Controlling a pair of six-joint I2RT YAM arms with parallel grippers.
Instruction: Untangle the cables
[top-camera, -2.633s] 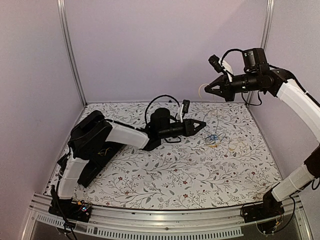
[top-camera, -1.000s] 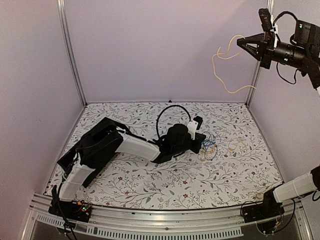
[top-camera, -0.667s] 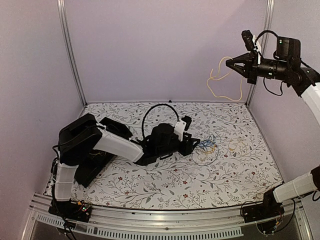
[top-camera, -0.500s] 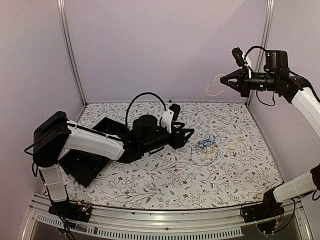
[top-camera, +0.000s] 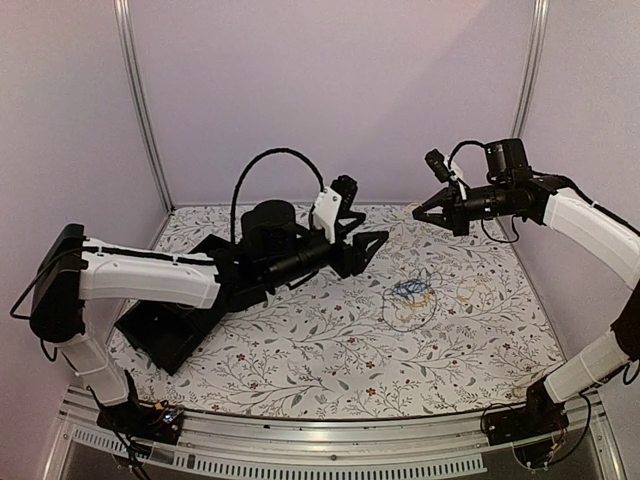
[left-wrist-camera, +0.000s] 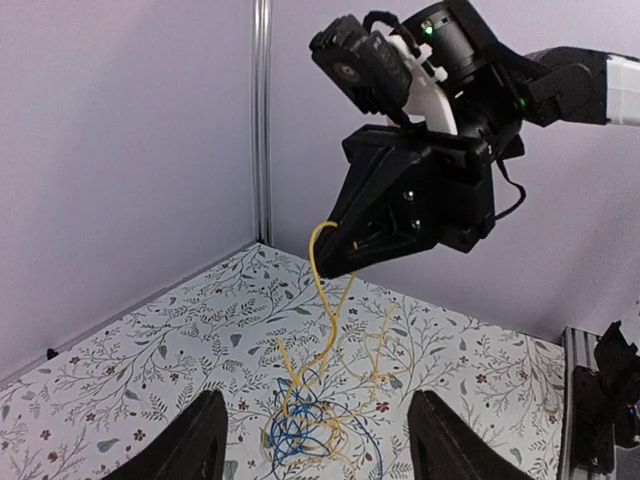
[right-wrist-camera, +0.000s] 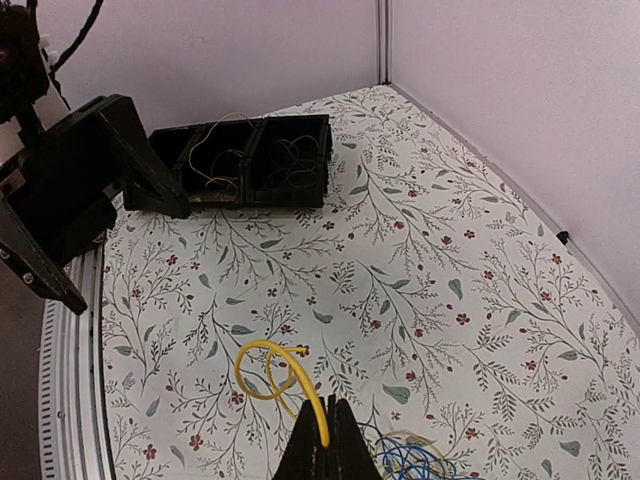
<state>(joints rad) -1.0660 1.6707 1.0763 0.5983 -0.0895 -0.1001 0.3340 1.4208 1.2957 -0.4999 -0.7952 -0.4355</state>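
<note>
One yellow cable (right-wrist-camera: 316, 410) in right fingers (right-wrist-camera: 308, 456), tangle (top-camera: 408, 292) below

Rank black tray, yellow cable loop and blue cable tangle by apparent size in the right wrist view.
black tray
yellow cable loop
blue cable tangle: cropped by the frame, so unsure against the loop

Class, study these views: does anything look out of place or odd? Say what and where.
A blue and yellow wire tangle lies on the table, right of centre. One yellow wire hangs above it from the shut right pincer; whether it is free is unclear.
</note>
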